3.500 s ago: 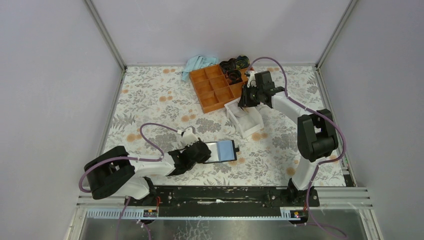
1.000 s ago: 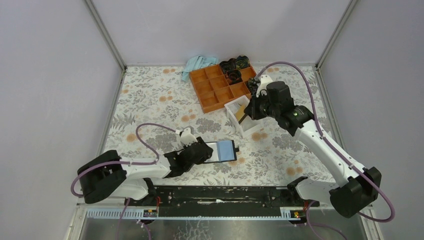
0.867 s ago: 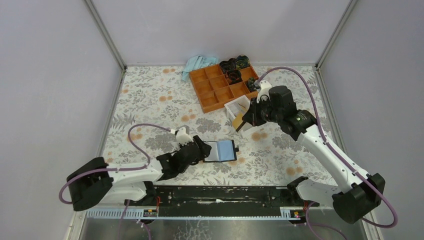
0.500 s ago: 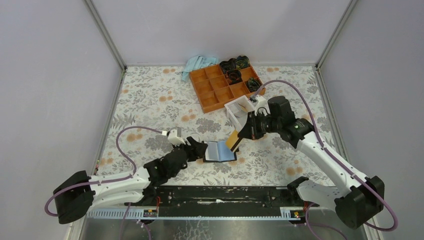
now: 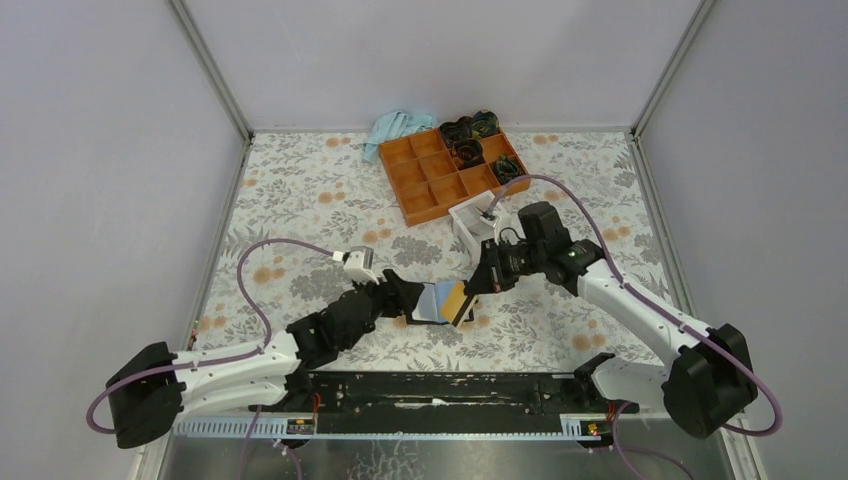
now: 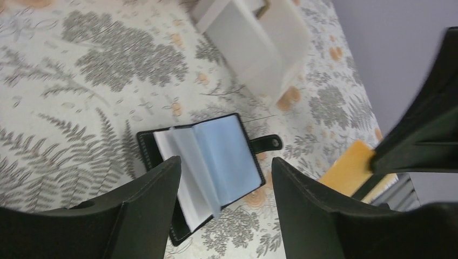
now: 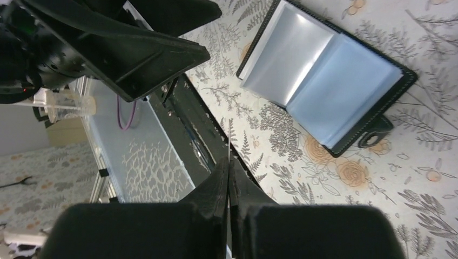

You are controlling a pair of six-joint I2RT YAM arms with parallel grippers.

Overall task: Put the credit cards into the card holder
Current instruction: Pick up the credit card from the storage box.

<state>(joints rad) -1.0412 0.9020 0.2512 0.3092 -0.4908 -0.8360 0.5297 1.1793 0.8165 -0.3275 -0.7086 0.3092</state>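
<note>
While my right gripper (image 5: 479, 284) pinches a credit card (image 5: 455, 298) beside the card holder (image 6: 216, 162), my left gripper (image 5: 403, 301) gapes. Next, I reckon: pass the card to my left gripper.

Our left arm (image 5: 235, 362) lies low along the near edge of the table (image 5: 300, 200). It reaches from the near-left corner toward the middle. Our left gripper (image 5: 408, 304) has its fingers (image 6: 156, 189) spread wide with nothing between them. Our right arm (image 5: 630, 305) reaches from the near-right corner leftward toward the middle, with the wrist tipped down. Our right gripper (image 5: 472, 288) is pinched on a credit card (image 5: 455, 298), just beside the left gripper and facing it.
</note>
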